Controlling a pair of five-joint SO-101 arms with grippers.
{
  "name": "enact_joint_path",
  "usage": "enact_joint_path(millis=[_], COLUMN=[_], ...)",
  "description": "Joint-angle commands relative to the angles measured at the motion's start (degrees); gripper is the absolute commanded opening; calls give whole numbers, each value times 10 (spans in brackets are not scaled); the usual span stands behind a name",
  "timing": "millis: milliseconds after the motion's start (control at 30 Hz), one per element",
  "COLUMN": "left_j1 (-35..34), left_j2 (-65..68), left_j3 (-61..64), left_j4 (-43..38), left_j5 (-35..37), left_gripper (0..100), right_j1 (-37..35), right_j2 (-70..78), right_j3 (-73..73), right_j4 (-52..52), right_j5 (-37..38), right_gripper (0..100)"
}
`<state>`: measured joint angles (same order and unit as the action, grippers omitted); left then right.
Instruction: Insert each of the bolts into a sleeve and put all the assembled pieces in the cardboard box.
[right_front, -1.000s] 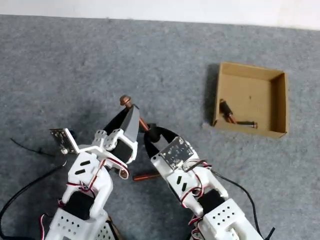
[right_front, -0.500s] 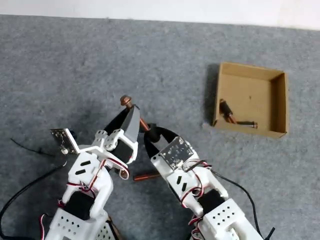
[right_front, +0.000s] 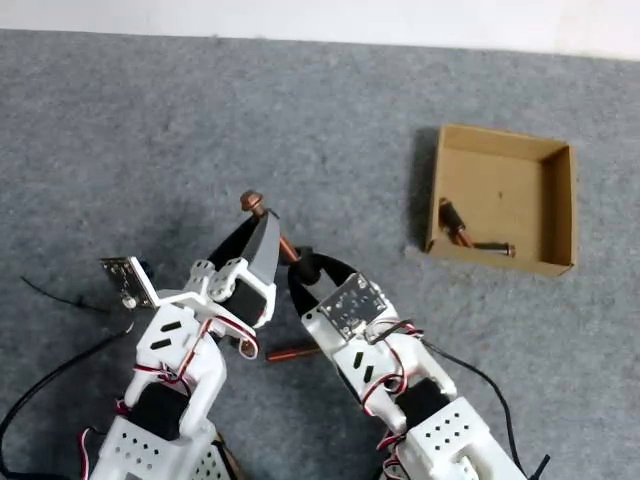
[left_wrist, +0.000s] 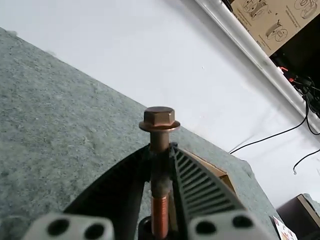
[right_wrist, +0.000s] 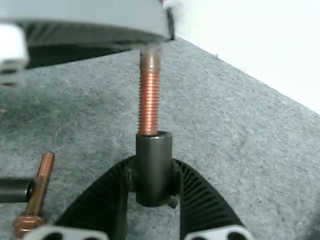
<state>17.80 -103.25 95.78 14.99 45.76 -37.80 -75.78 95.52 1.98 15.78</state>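
The left arm stands at the near left of the grey, felt-covered table (right_front: 140, 130). Its left tool (right_front: 258, 218) is raised and pressed together on the shaft of a copper-coloured bolt (right_front: 251, 201). The hex head sticks out past the fingertips on the far side, and the threaded end runs out toward the right arm. From the left wrist view the two ribbed fingers (left_wrist: 192, 185) pinch the shaft just under the flanged head.

Just to the right, the right tool (right_front: 310, 270) pinches a black sleeve (right_wrist: 154, 160) around its middle, open end toward the bolt. The bolt's thread meets the mouth of the sleeve and looks to be only just inside the rim.

Nearer than both tools, between the two arms, a loose bolt (right_front: 293, 353) lies flat on the table.

Well apart on the right sits the cardboard box (right_front: 557, 205), open on top. Two assembled pieces lie in its near left corner: one (right_front: 452, 217) angled against the left wall, the other (right_front: 492, 247) flat along the near wall.
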Motion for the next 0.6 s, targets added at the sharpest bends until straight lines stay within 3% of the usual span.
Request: enact_joint_path(millis=[0, 567], left_j1=[12, 20], left_j2=[-5, -5], left_j3=[15, 15], left_j4=[4, 11], left_j5=[-16, -21], left_gripper=[7, 7], right_j1=[-7, -10], right_j2=[-8, -8], right_j3=[2, 2], right_j4=[-15, -14], right_j5=[7, 8], right_gripper=[5, 5])
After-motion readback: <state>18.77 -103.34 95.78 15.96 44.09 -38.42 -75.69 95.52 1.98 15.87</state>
